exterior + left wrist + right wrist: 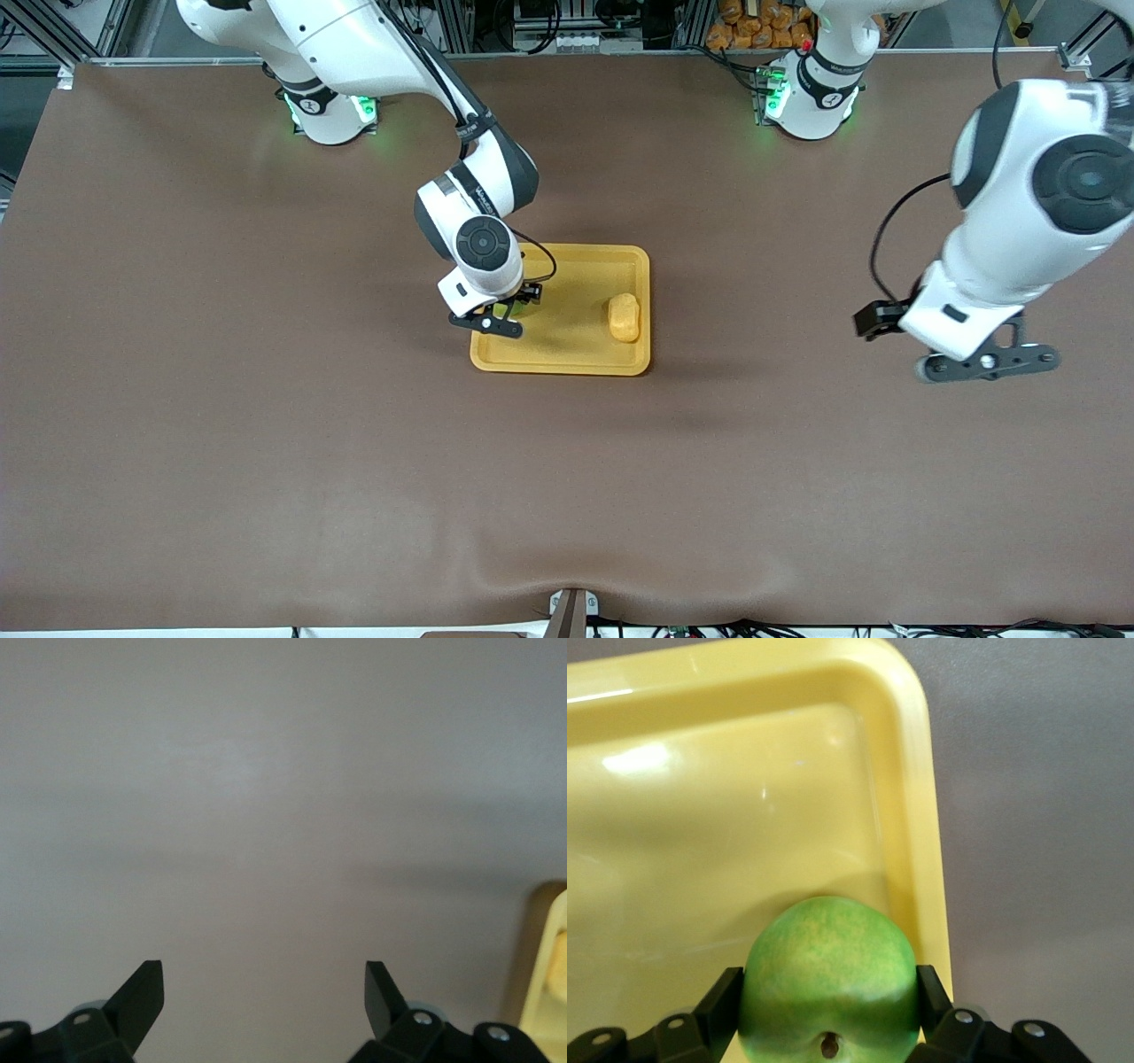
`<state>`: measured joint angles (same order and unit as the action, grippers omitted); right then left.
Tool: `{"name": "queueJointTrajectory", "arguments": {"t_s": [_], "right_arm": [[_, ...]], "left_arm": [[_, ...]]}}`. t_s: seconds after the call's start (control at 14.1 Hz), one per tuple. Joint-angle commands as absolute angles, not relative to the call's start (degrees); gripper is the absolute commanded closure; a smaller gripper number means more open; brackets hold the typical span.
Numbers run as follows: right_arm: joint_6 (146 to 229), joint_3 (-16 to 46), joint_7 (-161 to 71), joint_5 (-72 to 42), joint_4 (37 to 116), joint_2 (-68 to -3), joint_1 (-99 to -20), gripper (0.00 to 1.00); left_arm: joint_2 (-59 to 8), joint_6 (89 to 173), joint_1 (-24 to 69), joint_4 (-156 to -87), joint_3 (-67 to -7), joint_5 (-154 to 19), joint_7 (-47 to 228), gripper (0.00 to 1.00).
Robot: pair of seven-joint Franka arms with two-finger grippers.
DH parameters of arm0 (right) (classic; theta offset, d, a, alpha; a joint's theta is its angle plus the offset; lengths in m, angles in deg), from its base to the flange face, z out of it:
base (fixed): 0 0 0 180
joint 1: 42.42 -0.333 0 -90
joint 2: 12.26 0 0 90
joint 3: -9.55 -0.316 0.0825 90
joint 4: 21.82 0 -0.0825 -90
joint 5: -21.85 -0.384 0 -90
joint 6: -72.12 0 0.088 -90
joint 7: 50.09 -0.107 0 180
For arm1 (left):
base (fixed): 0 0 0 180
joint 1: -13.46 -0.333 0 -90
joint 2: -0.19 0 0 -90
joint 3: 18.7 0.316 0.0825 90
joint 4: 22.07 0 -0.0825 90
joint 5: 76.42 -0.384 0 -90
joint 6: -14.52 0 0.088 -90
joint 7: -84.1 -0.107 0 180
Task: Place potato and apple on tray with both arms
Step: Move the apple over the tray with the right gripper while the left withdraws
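The yellow-orange tray [576,297] lies mid-table. The potato [625,317] rests in it at the end toward the left arm. My right gripper [505,312] is shut on the green apple [508,309] low over the tray's end toward the right arm. In the right wrist view the apple [828,974] sits between both fingers, stem dimple facing the camera, near the tray's rim [917,771]; whether it touches the tray floor I cannot tell. My left gripper [988,361] hangs open and empty over bare table toward the left arm's end, its fingertips [142,992] wide apart.
Brown cloth covers the whole table [266,443]. A sliver of the tray's edge [551,974] shows in the left wrist view. The arm bases [811,97] stand along the table's farthest edge from the front camera.
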<state>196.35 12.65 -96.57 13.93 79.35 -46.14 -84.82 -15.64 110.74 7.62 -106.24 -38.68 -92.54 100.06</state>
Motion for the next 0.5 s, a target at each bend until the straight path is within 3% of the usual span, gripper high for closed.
{"name": "queueJointTrajectory", "arguments": {"t_s": [0.0,0.07,0.43], "right_arm": [[196.0,13.2,-97.3,12.6,77.5,-47.6,-85.5,0.22],[196.0,13.2,-97.5,12.6,77.6,-47.7,-85.5,0.0],[194.8,13.2,-96.9,12.6,76.3,-46.9,-84.7,0.0]], "left_arm": [[-13.4,108.7,4.2,-107.5,-39.2,-90.1,94.2,0.0],[-12.3,108.3,2.6,-107.8,-39.2,-89.3,93.8,0.0],[-9.9,108.1,0.5,-107.8,-38.7,-87.0,92.4,0.0]]}}
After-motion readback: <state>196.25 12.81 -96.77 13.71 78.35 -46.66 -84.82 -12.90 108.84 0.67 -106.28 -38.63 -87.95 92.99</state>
